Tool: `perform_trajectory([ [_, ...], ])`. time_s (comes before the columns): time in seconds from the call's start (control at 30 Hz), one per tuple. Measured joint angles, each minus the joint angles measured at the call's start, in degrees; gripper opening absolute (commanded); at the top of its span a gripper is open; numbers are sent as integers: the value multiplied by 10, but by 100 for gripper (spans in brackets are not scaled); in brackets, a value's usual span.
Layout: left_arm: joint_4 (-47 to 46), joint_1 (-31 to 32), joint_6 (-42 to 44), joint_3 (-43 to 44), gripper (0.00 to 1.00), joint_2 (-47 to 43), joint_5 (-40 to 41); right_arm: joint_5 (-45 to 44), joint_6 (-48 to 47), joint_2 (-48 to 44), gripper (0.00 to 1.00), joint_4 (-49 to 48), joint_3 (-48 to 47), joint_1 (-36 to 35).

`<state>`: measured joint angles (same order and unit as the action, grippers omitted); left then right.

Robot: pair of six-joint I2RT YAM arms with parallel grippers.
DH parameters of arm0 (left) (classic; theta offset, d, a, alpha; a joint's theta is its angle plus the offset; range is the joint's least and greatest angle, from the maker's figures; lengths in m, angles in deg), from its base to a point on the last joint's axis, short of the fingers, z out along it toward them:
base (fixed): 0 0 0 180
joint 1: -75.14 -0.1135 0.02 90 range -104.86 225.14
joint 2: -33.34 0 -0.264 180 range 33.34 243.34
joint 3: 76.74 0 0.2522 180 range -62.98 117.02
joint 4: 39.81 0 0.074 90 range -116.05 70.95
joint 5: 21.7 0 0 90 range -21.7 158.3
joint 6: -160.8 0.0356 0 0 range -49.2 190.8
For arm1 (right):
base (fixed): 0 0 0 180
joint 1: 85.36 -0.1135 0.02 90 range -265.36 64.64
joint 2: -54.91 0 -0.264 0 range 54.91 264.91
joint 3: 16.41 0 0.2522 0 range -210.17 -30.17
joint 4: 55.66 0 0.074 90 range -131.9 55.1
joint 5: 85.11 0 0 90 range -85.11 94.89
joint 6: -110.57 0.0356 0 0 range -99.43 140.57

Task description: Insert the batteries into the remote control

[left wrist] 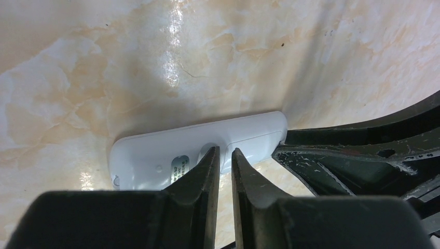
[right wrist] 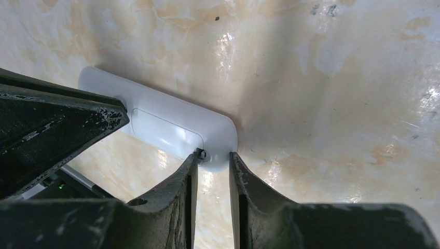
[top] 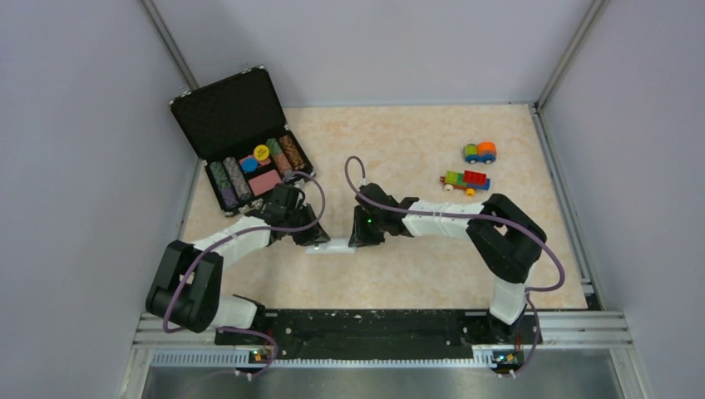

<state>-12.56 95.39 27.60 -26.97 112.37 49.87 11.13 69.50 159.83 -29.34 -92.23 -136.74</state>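
The white remote control (top: 330,247) lies flat on the table between my two grippers, back side up, with a small label and the battery cover outline showing in the left wrist view (left wrist: 155,155). My left gripper (top: 314,239) is nearly shut, its tips (left wrist: 224,151) resting on the remote's near edge by the cover. My right gripper (top: 359,237) has its narrow jaws (right wrist: 214,154) part open at the rounded end corner of the remote (right wrist: 171,122). No batteries are in view.
An open black chip case (top: 241,137) stands at the back left. Two colourful toy block cars (top: 480,152) (top: 465,180) sit at the back right. Grey walls enclose the table on three sides.
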Motion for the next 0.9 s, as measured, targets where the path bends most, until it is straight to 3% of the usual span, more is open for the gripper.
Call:
perform_trajectory([
  [0.2, -1, 0, -1, 0, 20, 0, -2, -11, -6, 2, 42, 2, -3, -6],
  [0.43, 14, 3, 0, 3, 26, -8, 5, -38, -7, 3, 55, 16, -13, -17],
  [0.63, 84, 7, 15, 55, 41, -37, 46, -79, -10, -23, 71, 56, -18, -17],
  [0.77, 110, 7, 28, 101, 51, -86, 82, -99, -37, -80, 73, 76, -18, -14],
  [0.9, 137, 7, 32, 113, 64, -160, 124, -81, -128, -129, 73, 66, -19, -13],
])
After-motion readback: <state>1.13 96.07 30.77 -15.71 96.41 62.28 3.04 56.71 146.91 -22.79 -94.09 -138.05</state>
